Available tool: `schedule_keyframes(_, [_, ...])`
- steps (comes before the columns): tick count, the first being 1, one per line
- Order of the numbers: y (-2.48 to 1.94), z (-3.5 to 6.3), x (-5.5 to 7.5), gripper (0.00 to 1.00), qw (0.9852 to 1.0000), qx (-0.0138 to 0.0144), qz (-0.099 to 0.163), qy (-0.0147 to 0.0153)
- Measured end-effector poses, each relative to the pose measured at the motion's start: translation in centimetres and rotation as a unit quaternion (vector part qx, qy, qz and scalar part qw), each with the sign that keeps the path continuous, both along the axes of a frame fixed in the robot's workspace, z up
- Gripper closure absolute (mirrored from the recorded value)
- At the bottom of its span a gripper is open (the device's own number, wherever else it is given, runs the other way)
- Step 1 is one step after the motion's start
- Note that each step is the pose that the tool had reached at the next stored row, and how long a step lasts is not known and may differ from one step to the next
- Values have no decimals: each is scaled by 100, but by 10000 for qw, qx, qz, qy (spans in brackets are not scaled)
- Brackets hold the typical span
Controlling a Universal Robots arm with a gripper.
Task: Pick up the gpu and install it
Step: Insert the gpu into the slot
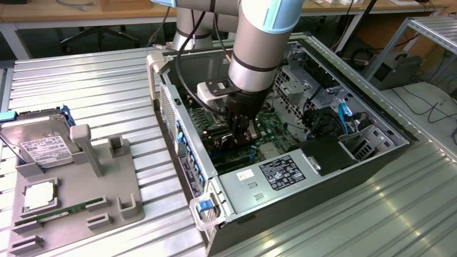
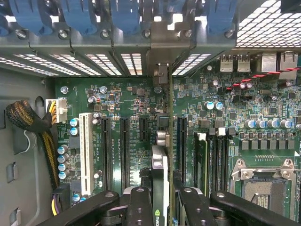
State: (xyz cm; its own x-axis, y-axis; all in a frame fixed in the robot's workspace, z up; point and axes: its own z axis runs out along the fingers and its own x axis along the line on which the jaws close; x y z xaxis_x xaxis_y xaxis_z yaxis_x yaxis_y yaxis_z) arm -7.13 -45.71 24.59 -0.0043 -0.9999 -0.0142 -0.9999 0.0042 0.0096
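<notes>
My gripper [image 2: 160,200] is down inside the open computer case [image 1: 286,176], shut on the gpu [image 2: 160,174]. In the wrist view the gpu stands edge-on between the two black fingers [image 2: 140,205], with a green logo on its near edge. Its silver end bracket points at the rear slot opening [image 2: 160,75]. It hangs over the green motherboard [image 2: 127,99], in line with the black expansion slots [image 2: 124,146]. In the exterior view the gripper [image 1: 239,128] reaches straight down to the board near the case's rear wall. The card is mostly hidden behind it.
A white slot [image 2: 85,153], a yellow and black cable bundle [image 2: 28,117] and the empty processor socket [image 2: 263,188] lie around the card. Blue slot clips [image 2: 124,14] line the rear wall. Outside the case, a grey fixture [image 1: 78,198] holds a hard drive [image 1: 39,142] and a green memory stick [image 1: 61,211].
</notes>
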Motion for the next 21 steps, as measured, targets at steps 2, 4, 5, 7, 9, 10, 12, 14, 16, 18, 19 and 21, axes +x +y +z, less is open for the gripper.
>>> schedule_keyframes(2, [0, 0, 0, 73, 10000, 0, 0, 0])
schedule_keyframes(4, [0, 0, 0, 73, 10000, 0, 0, 0])
schedule_keyframes(5, [0, 0, 0, 73, 10000, 0, 0, 0])
schedule_keyframes(7, [0, 0, 0, 73, 10000, 0, 0, 0])
schedule_keyframes(9, [0, 0, 0, 73, 10000, 0, 0, 0])
schedule_keyframes(10, [0, 0, 0, 73, 10000, 0, 0, 0])
schedule_keyframes(12, [1, -2, -2, 72, 10000, 5, -1, 3])
schedule_keyframes(14, [1, -2, -1, 66, 10000, 2, -1, -1])
schedule_keyframes(16, [0, 0, 0, 54, 10000, 0, 0, 0])
schedule_keyframes(18, [0, 0, 0, 54, 10000, 0, 0, 0])
schedule_keyframes(19, [0, 0, 0, 48, 10000, 0, 0, 0])
schedule_keyframes(21, [0, 0, 0, 41, 10000, 0, 0, 0])
